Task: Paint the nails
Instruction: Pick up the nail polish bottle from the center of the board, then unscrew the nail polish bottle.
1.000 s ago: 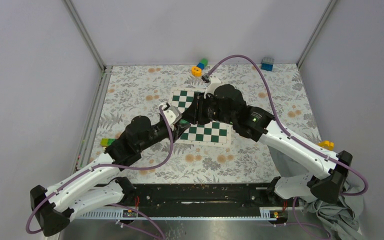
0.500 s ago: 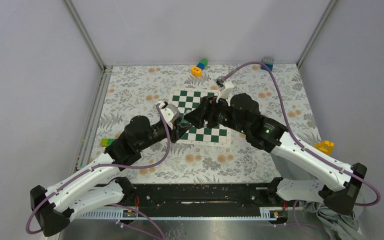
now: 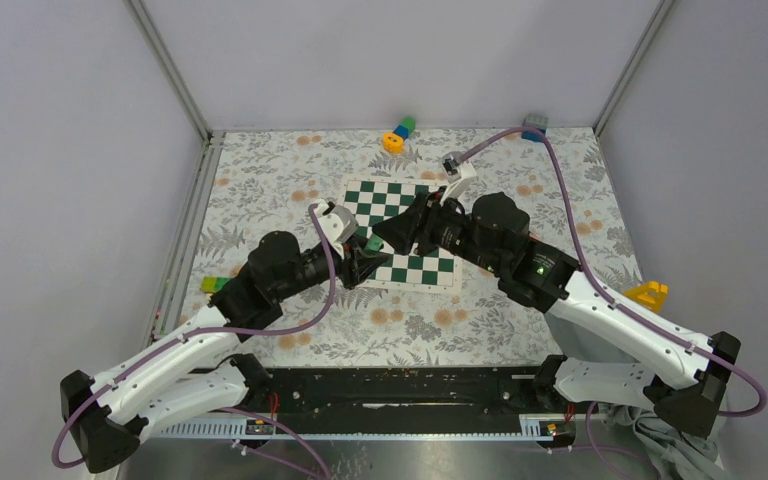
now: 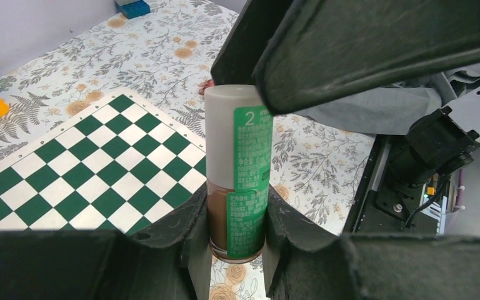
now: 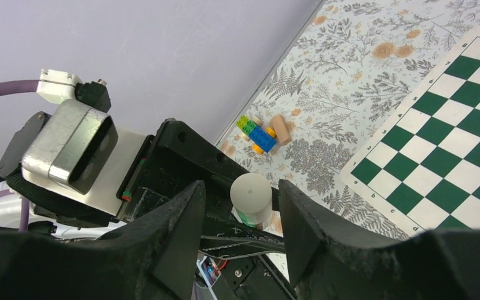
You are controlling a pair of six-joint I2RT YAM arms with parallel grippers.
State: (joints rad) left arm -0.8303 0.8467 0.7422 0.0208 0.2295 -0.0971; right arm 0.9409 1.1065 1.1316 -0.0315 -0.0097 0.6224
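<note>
Because the cap has to come off before any brush can reach the nails [image 4: 207, 84], the left end effector [image 4: 237, 232] is clamping the nail polish bottle [image 4: 238, 187] low on its brown glass body. It is holding the bottle tilted toward the right end effector and the pale grey cap [image 5: 250, 194] is standing free above the fingers. The bottle is held in the air near the near left corner of the chessboard [image 3: 400, 200], toward the middle of the bench [image 3: 260, 190]. Its base is not touching the surface. The right end effector [image 5: 240, 191] is reaching in from the opposite side and hanging over the cap with its jaws open, one finger on each side. A narrow gap is showing at both sides in the right wrist view, so it is straddling the cap rather than gripping it. That placement looks meant for closing on the cap and twisting while the left arm is bracing the bottle. Of the nails, only a small reddish tip is peeking out just behind the cap in the left wrist view, lying on the floral cover off the chessboard's right edge. Its grey sleeve [image 4: 362, 106] is trailing toward the near right corner of the bench. The rest of the hand is being hidden by the bottle and the right arm. Judging from this, the painting itself is not yet beginning.
</note>
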